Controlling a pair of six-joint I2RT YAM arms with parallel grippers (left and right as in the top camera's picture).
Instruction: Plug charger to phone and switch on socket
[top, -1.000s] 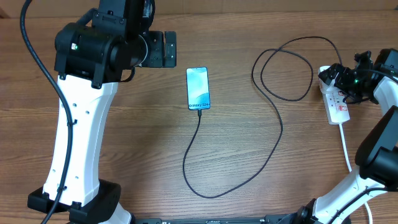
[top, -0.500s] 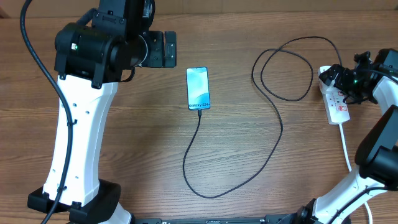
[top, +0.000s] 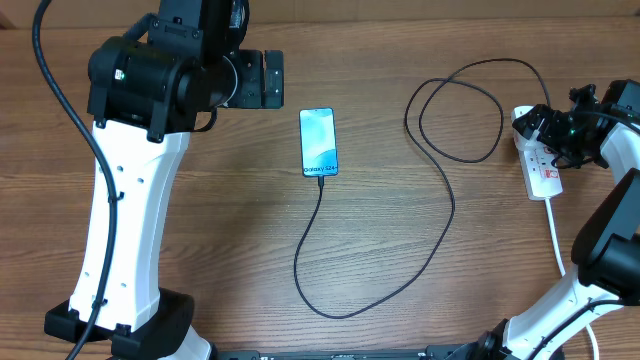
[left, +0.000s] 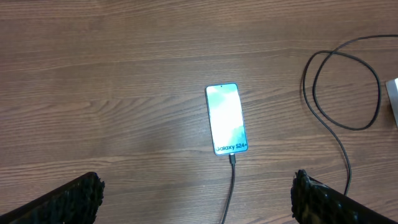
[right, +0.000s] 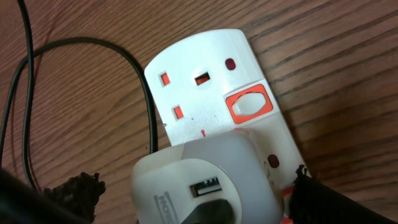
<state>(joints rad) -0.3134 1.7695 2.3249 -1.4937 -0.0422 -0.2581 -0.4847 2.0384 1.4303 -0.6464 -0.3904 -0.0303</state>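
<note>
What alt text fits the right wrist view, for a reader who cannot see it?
A white socket strip on a wooden table, with an empty three-pin outlet, an orange-framed rocker switch and a USB adapter plugged in. The charger cable curves beside it; the open right gripper frames the bottom corners.

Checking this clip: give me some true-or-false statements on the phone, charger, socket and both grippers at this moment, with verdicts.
1. The charger cable's tip meets the phone at its bottom edge. True.
2. The phone's screen is dark. False: it glows light blue.
3. The left gripper grips the phone. False: it is open, and the phone lies on the table clear of its fingers.
4. A white adapter sits in the socket. True.
5. The right gripper hovers beside the phone. False: it is over the socket, open.
</note>
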